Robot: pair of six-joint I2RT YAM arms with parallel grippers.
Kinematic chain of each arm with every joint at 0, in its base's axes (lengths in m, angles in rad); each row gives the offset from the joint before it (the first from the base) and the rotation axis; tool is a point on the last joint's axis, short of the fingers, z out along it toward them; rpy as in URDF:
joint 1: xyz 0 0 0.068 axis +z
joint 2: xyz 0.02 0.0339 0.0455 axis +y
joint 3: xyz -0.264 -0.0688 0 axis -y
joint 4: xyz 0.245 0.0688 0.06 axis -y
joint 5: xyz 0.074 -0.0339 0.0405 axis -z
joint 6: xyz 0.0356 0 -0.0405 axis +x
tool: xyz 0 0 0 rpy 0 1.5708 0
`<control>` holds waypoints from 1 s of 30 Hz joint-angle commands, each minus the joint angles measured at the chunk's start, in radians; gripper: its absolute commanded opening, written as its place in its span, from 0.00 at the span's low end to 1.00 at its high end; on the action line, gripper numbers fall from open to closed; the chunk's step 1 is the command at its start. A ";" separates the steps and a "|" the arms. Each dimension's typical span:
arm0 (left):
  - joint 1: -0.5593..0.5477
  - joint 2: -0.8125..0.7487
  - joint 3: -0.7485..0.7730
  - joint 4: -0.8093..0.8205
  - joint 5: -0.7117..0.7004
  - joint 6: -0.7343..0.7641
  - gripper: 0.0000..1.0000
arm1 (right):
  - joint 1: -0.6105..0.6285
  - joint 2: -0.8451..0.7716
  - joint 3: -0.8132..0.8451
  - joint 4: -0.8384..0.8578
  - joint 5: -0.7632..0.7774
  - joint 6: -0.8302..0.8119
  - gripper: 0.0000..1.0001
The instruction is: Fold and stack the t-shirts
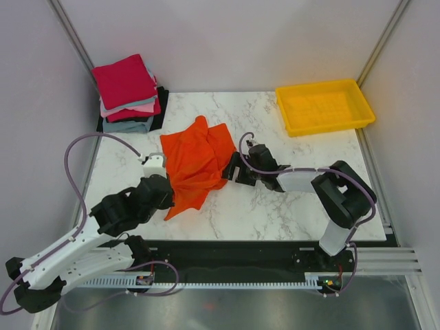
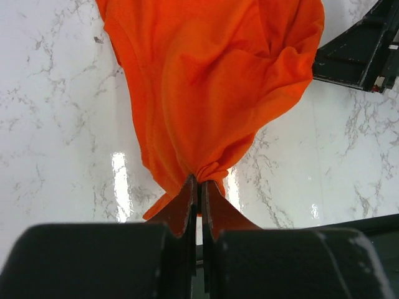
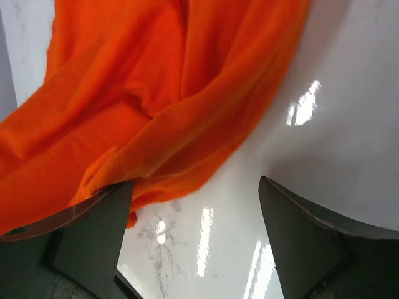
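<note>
The bright orange-red t-shirt lies crumpled at the middle of the marble table. It fills the top of the left wrist view and the right wrist view. My left gripper is shut on a bunched edge of it at its near left side. My right gripper is open at the shirt's right edge, and one finger touches the cloth. A folded stack of crimson, pink, grey-blue and black tees sits at the far left corner.
A yellow plastic tray stands at the far right of the table. The marble top shows bare between the shirt and the near edge. Side walls stand close on both sides.
</note>
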 commanded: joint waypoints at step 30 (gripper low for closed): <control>0.019 0.107 0.824 0.117 0.091 0.725 0.02 | 0.029 -0.573 0.756 -1.063 0.220 -0.301 0.00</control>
